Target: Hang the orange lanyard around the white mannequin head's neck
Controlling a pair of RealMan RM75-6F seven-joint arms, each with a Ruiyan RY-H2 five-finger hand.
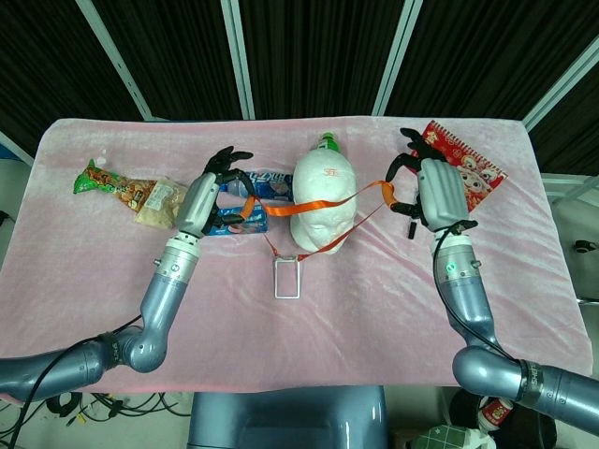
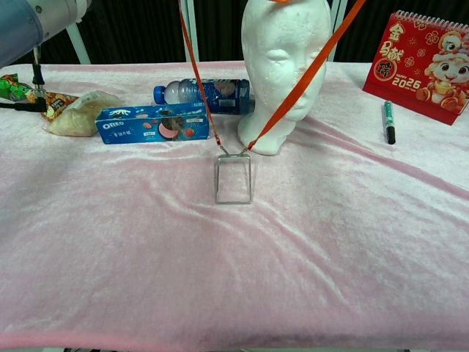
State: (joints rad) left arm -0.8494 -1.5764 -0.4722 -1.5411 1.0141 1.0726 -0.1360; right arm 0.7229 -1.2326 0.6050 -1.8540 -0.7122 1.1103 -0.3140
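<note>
Orange lanyard (image 1: 314,206) stretches crosswise over the white mannequin head (image 1: 323,196), pinched at either end by the left hand (image 1: 208,198) and right hand (image 1: 426,190), equally near.

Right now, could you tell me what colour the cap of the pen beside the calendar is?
Black, seen best in the chest view: pen.

arms: silver-grey | left hand (image 1: 208,199), right hand (image 1: 433,192): grey backs, black fingers | markings: unclear
</note>
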